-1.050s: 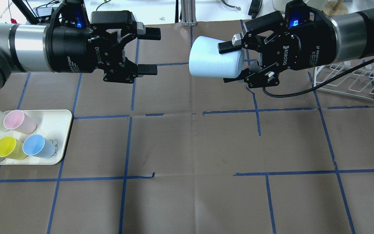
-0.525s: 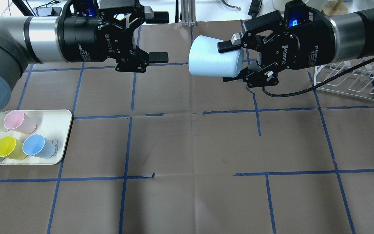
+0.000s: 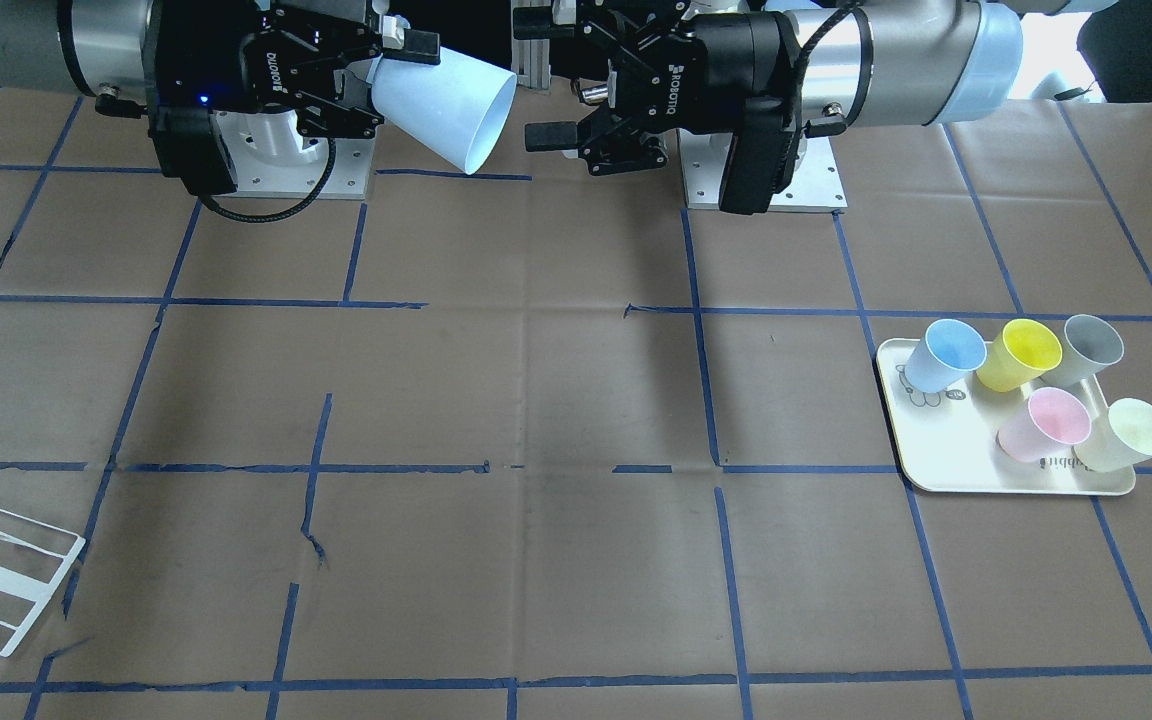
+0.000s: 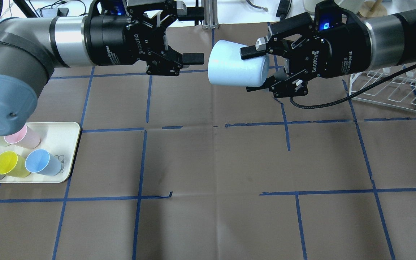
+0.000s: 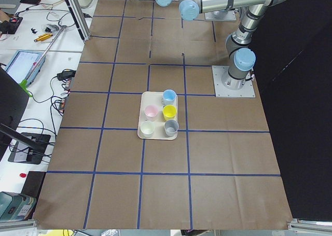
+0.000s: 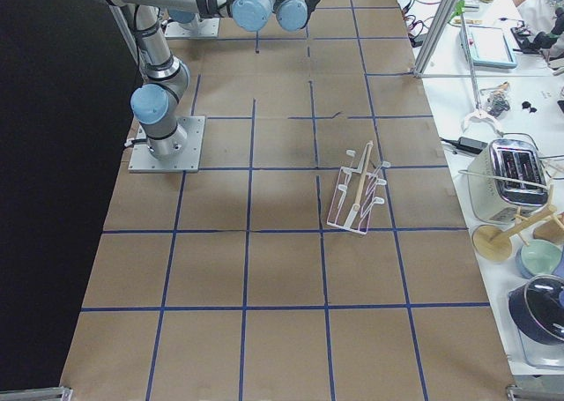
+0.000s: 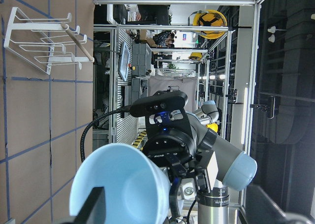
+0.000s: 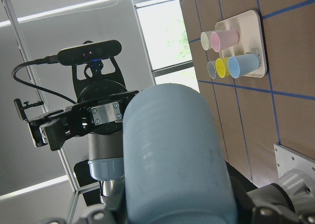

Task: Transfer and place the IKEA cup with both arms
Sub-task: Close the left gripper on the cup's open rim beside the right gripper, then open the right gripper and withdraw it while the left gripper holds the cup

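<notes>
The pale-blue IKEA cup (image 4: pixel 235 68) lies on its side in the air over the far middle of the table, held by my right gripper (image 4: pixel 253 70), which is shut on its narrow end. The cup's wide end points at my left gripper (image 4: pixel 193 35), which is open and empty, its fingertips just short of the rim. The front-facing view shows the same: the cup (image 3: pixel 451 95), the right gripper (image 3: pixel 386 85) and the left gripper (image 3: pixel 536 78). In the left wrist view the cup's (image 7: pixel 118 184) mouth faces the camera. The right wrist view shows the cup's (image 8: pixel 172 155) side.
A cream tray (image 4: pixel 69 151) at the left holds several cups, among them a near-identical blue cup (image 4: pixel 43 162), a yellow cup (image 4: pixel 9 164) and a pink cup (image 4: pixel 25 136). A white wire rack (image 4: pixel 385 90) stands at the right. Blue tape lines cross the brown table.
My left gripper has moved right and farther back, close to the cup's wide end, still open. The right gripper and the cup have barely moved.
</notes>
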You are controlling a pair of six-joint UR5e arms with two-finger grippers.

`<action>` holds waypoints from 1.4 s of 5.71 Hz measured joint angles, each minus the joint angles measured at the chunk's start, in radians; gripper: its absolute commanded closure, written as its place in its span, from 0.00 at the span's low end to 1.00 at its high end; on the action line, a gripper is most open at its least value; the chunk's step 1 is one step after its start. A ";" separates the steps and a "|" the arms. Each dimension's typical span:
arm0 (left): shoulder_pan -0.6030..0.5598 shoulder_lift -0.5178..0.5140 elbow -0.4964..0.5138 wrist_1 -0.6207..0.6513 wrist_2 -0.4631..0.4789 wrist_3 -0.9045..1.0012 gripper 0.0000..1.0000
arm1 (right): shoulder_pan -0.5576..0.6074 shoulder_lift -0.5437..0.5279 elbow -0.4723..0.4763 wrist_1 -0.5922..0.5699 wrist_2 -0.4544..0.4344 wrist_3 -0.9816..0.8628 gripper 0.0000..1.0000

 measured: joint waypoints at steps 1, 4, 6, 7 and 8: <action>-0.011 -0.003 0.000 -0.003 0.002 0.000 0.42 | 0.000 0.000 0.000 0.000 0.000 0.001 0.59; -0.019 0.003 -0.017 0.001 0.011 0.006 1.00 | 0.000 0.000 -0.001 0.003 0.000 0.002 0.58; -0.021 0.007 -0.022 -0.002 0.013 0.006 1.00 | -0.001 0.000 -0.001 0.002 0.000 0.003 0.55; -0.022 0.009 -0.023 -0.003 0.013 0.004 1.00 | -0.001 0.000 -0.001 0.002 0.000 0.003 0.19; -0.022 0.010 -0.023 -0.003 0.012 0.003 1.00 | -0.001 -0.002 -0.003 0.002 0.011 0.006 0.00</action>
